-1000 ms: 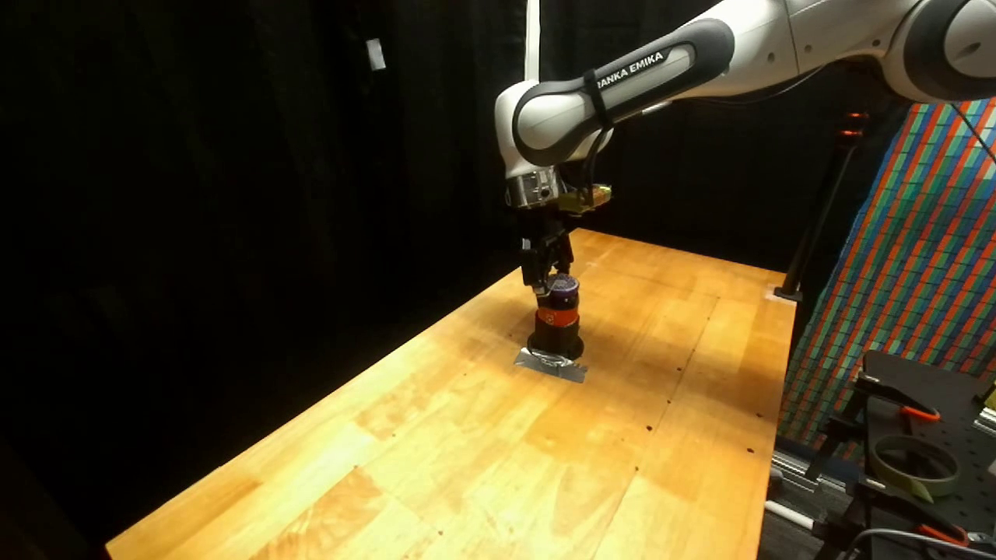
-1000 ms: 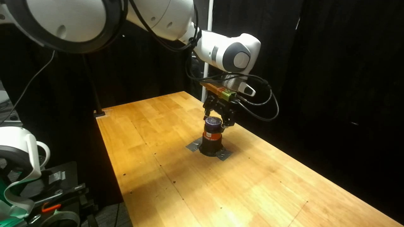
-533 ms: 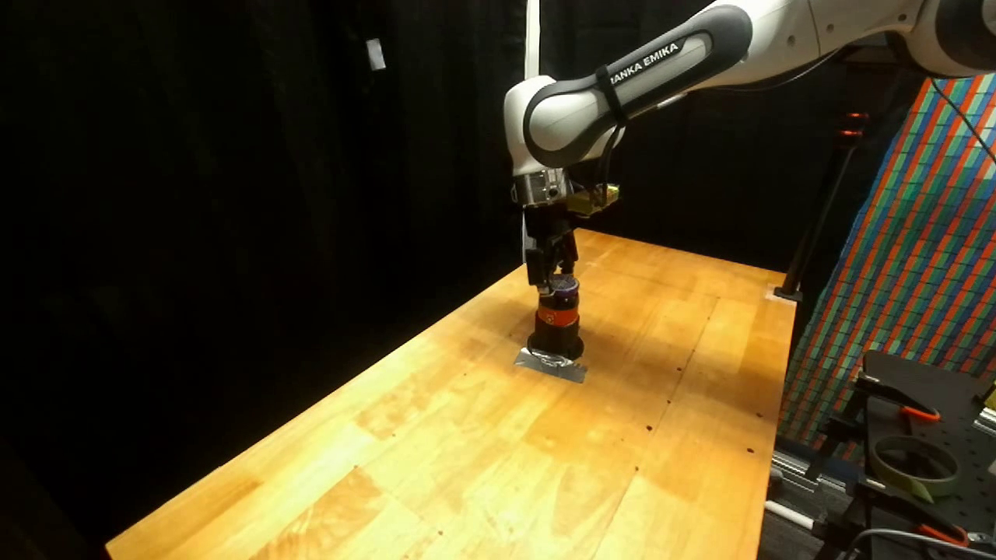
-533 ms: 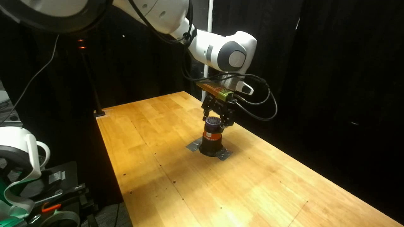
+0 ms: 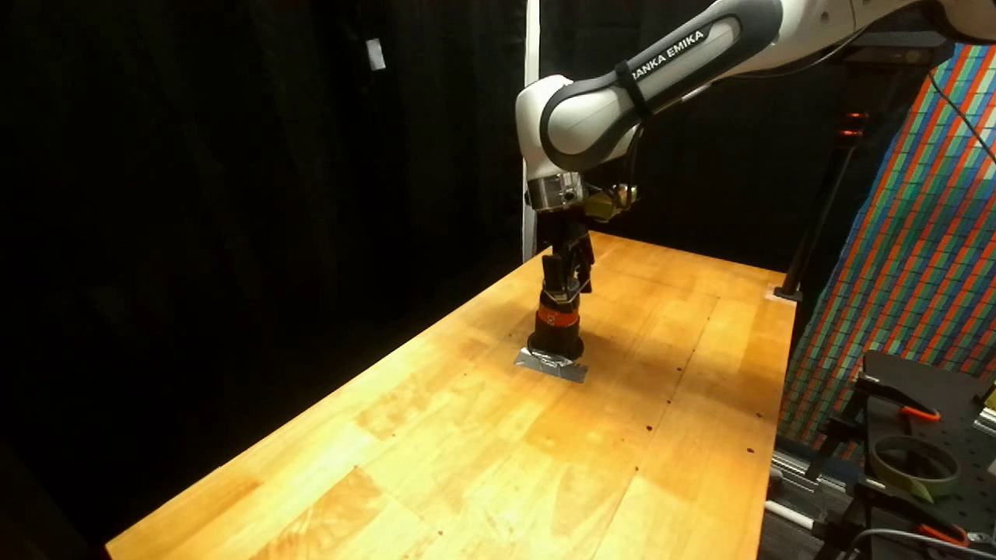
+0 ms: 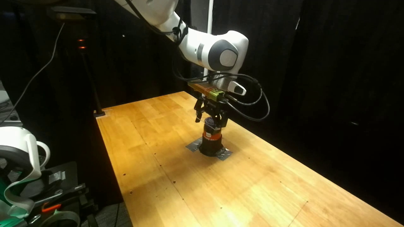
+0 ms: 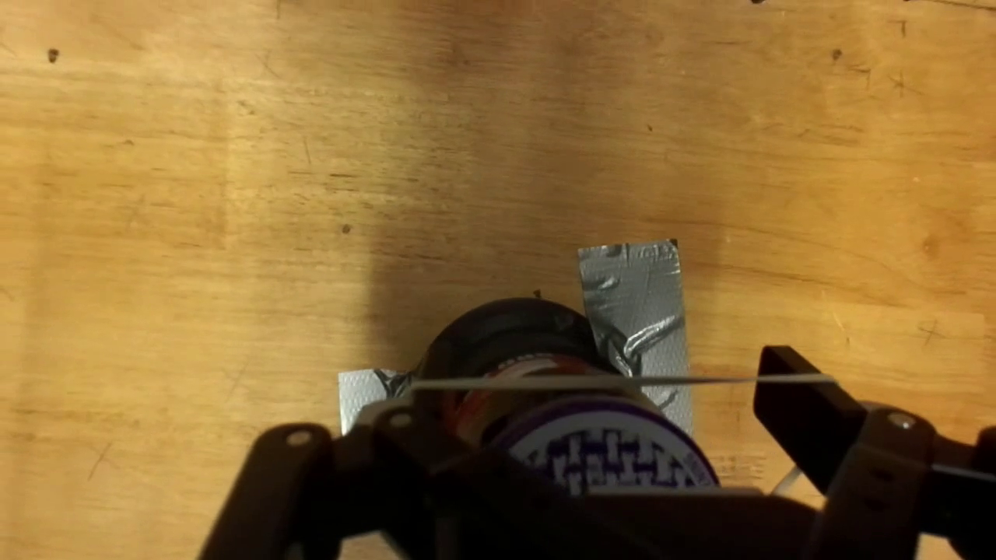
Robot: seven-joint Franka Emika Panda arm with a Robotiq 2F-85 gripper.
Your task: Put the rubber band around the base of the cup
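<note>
Holding rubber band (image 7: 513,383) taut across spread claw (image 7: 601,383) | At cup (image 6: 211,137), nearer one long edge of bench (image 6: 252,189) | May snag on lid (image 7: 611,447) — or slip free — if lowered off-centre

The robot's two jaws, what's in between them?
A thin, pale rubber band, stretched across the spread jaws: the wrist view shows it. From there, the purple-rimmed top of the cup also shows in the gap.
</note>
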